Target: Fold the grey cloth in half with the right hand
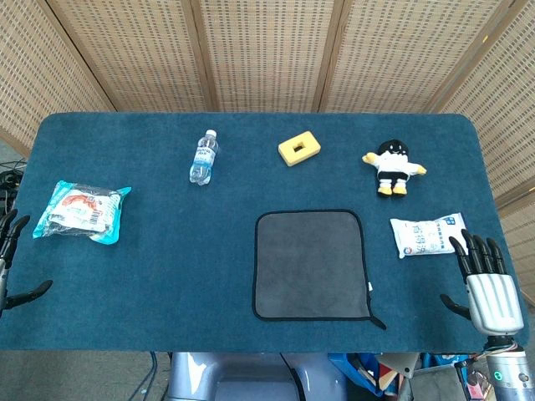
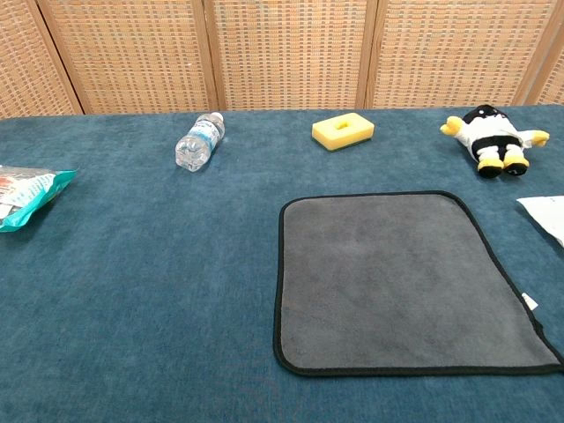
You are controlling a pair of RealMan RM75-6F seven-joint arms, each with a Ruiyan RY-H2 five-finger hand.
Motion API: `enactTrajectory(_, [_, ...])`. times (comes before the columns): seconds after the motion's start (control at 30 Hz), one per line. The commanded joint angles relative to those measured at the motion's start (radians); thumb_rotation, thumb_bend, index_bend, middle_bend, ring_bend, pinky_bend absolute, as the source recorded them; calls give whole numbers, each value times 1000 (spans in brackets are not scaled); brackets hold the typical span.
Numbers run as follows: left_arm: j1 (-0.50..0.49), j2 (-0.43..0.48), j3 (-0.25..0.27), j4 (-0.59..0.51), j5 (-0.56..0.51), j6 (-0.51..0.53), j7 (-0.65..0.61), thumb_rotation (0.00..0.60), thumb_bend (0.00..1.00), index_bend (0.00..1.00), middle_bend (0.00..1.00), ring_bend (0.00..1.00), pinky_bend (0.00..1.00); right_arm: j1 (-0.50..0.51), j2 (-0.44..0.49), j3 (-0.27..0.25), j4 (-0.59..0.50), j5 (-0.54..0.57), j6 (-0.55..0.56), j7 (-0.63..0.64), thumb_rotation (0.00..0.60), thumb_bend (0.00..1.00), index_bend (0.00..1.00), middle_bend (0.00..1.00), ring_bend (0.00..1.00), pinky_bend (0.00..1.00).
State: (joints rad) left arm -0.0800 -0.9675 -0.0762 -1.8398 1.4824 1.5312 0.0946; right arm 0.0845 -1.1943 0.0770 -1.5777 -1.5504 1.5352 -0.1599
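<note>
The right robot hand (image 1: 483, 282) sits at the near right edge of the table (image 1: 167, 267), back plate facing up, fingers extended and spread, thumb out to the side. It holds nothing and touches nothing. The left robot hand (image 1: 10, 259) shows only in part at the near left edge in the head view; its dark fingers are apart and grip nothing. Neither hand appears in the chest view.

The grey cloth (image 1: 311, 264) lies flat and fully unfolded on the near half of the table, right of centre, well apart from the right robot hand. It is roughly square with a black stitched border. A small white tag projects from its right edge near the front corner, and that front right corner has a short black tail.

Between the cloth and the right robot hand, slightly farther back, lies a white packet (image 1: 428, 234) with blue print. On the left side of the table lies a teal and white snack bag (image 1: 82, 211).

Farther back, a clear water bottle (image 1: 203, 157) lies on its side left of centre. A yellow sponge block (image 1: 299, 149) with a recessed middle rests behind the cloth. A black, white and yellow plush toy (image 1: 393, 166) lies at the far right.

A woven screen (image 1: 267, 50) with wooden frames stands behind the table.
</note>
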Motion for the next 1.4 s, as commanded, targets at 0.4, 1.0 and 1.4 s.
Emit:
enactTrajectory(0.4, [-1,-1,-11,14,-18,2,-1,600,122,0,0,0,0,128,21,52,-51,43,-185,12,600,0,18,0,0,0])
enactTrajectory(1.0, [-43,-37,-49,48,-126,-62,52,600,122,0,0,0,0,587,-243,285,155,481,-621,-197,600,405,341,0,0,0])
enactTrajectory(1.4, [-56,-49,-48,47,-150,-83,90,600,122,0,0,0,0,720,-403,270,324,754,-672,-371,600,444,341,0,0,0])
